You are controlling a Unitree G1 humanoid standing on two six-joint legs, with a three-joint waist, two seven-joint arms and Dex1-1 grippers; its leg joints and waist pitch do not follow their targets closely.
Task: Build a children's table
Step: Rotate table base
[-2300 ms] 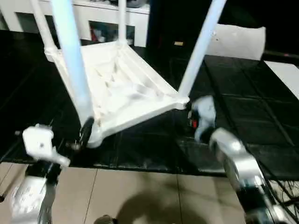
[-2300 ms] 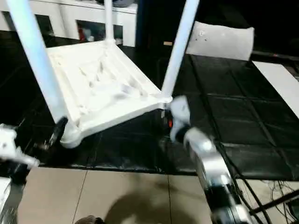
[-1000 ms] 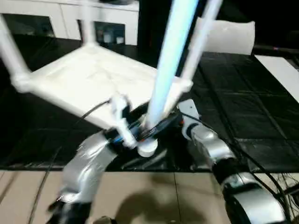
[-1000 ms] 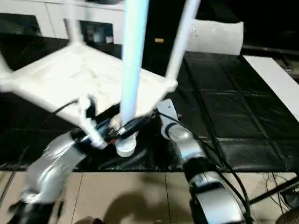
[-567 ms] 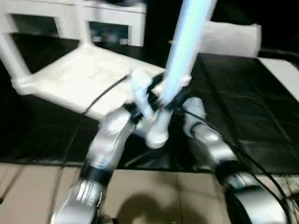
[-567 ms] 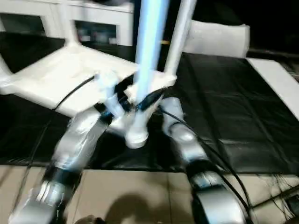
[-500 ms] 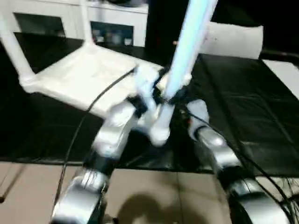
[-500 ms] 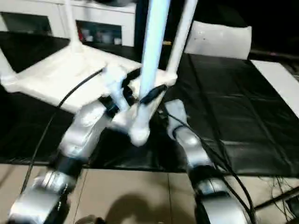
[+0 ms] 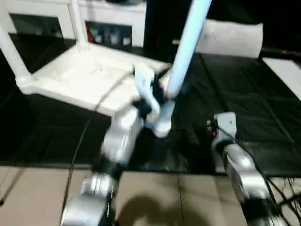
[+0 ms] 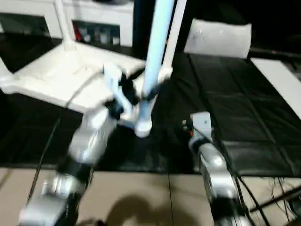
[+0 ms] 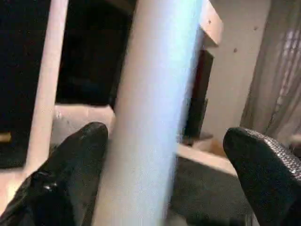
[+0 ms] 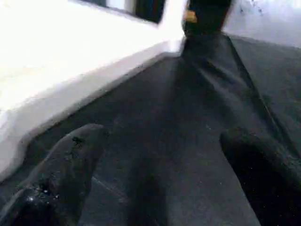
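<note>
The children's table [image 9: 89,80] lies upside down in the upper left of the head view, its white tabletop tilted on the black matted surface [image 9: 244,108], with legs rising from its corners out of the top of the frame. Behind it, along the top edge, we see a white shelf unit [image 9: 108,19], and in the upper right a white pillow-like block [image 9: 230,37]. Near the centre, one pale leg [image 9: 181,66] slants upward, and our left gripper [image 11: 164,179] sits around its lower part, fingers spread wide on either side; we cannot tell whether they press on it. Our right gripper [image 12: 160,174] hangs open and empty over the black surface at lower right, beside the tabletop's edge.
</note>
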